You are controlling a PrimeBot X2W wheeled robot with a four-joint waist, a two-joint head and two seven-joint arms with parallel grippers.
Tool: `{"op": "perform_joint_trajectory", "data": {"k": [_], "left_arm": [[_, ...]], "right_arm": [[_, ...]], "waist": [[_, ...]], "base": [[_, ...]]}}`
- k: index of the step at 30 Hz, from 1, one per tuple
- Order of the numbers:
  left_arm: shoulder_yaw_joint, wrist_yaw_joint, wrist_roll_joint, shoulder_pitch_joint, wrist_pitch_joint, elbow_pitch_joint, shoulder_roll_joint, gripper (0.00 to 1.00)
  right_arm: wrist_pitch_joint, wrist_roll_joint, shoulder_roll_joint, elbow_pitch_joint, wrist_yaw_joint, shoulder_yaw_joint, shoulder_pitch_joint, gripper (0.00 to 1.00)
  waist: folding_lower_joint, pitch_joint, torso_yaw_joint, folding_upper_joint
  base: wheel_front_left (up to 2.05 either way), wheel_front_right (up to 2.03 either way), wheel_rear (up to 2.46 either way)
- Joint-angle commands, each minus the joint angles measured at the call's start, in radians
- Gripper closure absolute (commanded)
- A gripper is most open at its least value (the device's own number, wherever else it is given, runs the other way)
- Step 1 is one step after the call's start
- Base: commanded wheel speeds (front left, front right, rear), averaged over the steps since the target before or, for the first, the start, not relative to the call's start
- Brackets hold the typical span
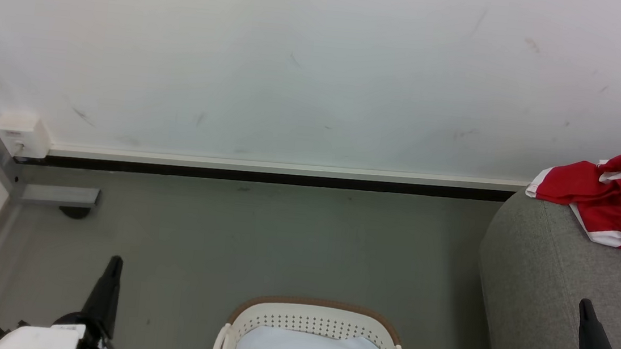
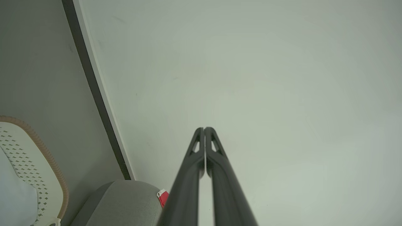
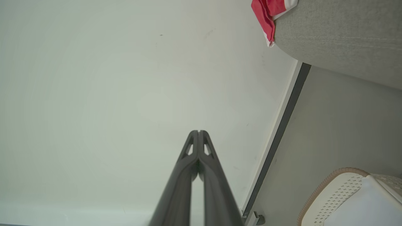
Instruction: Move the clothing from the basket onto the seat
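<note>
On grey fabric sofa (image 1: 550, 289): red white-striped clothing (image 1: 616, 195) bunched at rounded edge, may slide off if nudged. L gripper (image 2: 204, 128), R gripper (image 3: 198, 131) fingers together.

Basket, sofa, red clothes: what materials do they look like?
Basket: likely moulded plastic, cream and matte, with rows of holes; its brown rim looks ribbed.
Sofa: grey woven upholstery with a fine matte grain.
Clothes: thin, soft red fabric with white stripes, crumpled in folds; probably synthetic, unsure.
</note>
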Motion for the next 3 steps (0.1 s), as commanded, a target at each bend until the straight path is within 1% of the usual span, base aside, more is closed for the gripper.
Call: {"op": "perform_joint_trajectory", "data": {"k": [1, 3], "left_arm": [[0.003, -0.002, -0.001, -0.01, 0.003, 0.001, 0.002, 1.0], [0.003, -0.002, -0.001, -0.01, 0.003, 0.001, 0.002, 1.0]], "right_arm": [[0.003, 0.002, -0.007, -0.004, -0.002, -0.003, -0.012, 1.0], [0.003, 0.002, -0.007, -0.004, -0.002, -0.003, -0.012, 1.0]], "waist": [[0.0, 0.0, 0.0, 0.0], [0.0, 0.0, 0.0, 0.0]], "base": [[0.0, 0.0, 0.0], [0.0, 0.0, 0.0]]}}
